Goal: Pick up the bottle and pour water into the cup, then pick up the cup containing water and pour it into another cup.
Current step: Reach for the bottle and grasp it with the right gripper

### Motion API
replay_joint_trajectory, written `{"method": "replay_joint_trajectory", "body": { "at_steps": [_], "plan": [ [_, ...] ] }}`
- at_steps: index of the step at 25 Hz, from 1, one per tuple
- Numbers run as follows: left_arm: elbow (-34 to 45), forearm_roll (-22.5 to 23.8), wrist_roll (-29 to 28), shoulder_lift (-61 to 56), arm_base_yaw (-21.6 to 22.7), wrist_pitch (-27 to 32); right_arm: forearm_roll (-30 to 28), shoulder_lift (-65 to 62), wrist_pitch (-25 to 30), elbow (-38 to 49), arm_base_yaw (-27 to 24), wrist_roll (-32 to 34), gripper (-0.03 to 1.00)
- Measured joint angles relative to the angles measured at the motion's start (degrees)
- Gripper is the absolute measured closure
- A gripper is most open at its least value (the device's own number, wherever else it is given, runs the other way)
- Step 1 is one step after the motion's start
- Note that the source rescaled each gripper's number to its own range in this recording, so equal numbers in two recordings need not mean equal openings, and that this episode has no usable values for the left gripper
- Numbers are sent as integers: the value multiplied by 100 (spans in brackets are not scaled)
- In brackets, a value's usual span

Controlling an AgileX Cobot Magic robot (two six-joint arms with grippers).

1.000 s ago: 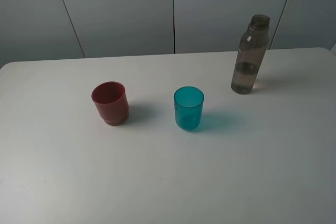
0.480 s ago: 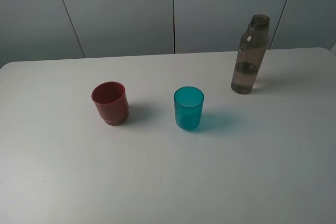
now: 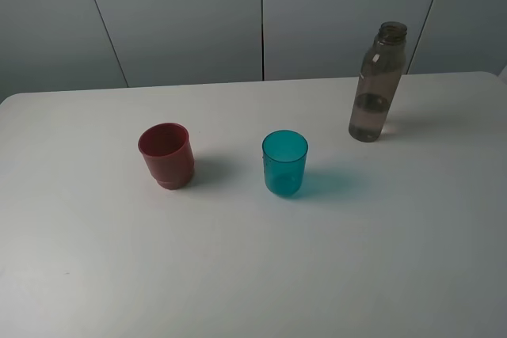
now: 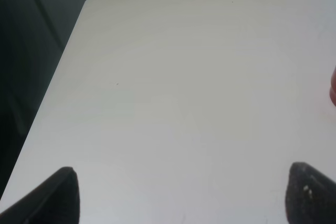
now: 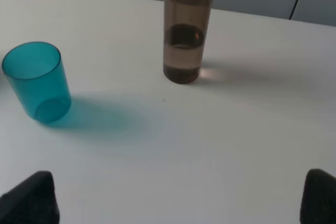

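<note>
The tall smoky grey-brown bottle (image 3: 378,85) stands uncapped at the back right of the white table, with water in its lower part; it also shows in the right wrist view (image 5: 186,30). The teal cup (image 3: 284,163) stands upright mid-table, also in the right wrist view (image 5: 38,81). The dark red cup (image 3: 167,155) stands upright to its left; a sliver of it (image 4: 333,86) shows in the left wrist view. My left gripper (image 4: 181,195) is open over bare table. My right gripper (image 5: 181,198) is open, well short of the bottle. Neither arm shows in the high view.
The white table (image 3: 253,275) ends at a rounded corner (image 4: 89,1) with dark floor beyond it in the left wrist view. A grey panelled wall (image 3: 261,13) stands behind the table.
</note>
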Motion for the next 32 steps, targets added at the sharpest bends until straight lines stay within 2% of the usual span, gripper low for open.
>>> {"method": "replay_joint_trajectory", "body": {
  "at_steps": [9, 15, 17, 22, 24, 32],
  "plan": [
    [0, 0, 0, 0, 0, 0, 267, 2031, -1946, -644, 0, -1, -3],
    [0, 0, 0, 0, 0, 0, 308, 3278, -2929, -657, 0, -87, -3],
    [0, 0, 0, 0, 0, 0, 293, 3634, -3186, -657, 184, -126, -3],
    [0, 0, 0, 0, 0, 0, 176, 4436, -3839, -560, 1261, -284, -3],
    [0, 0, 0, 0, 0, 0, 176, 4771, -4184, -425, 1533, -356, -3],
    [0, 0, 0, 0, 0, 0, 424, 6044, -5987, 282, 1632, -409, -3]
  ]
}}
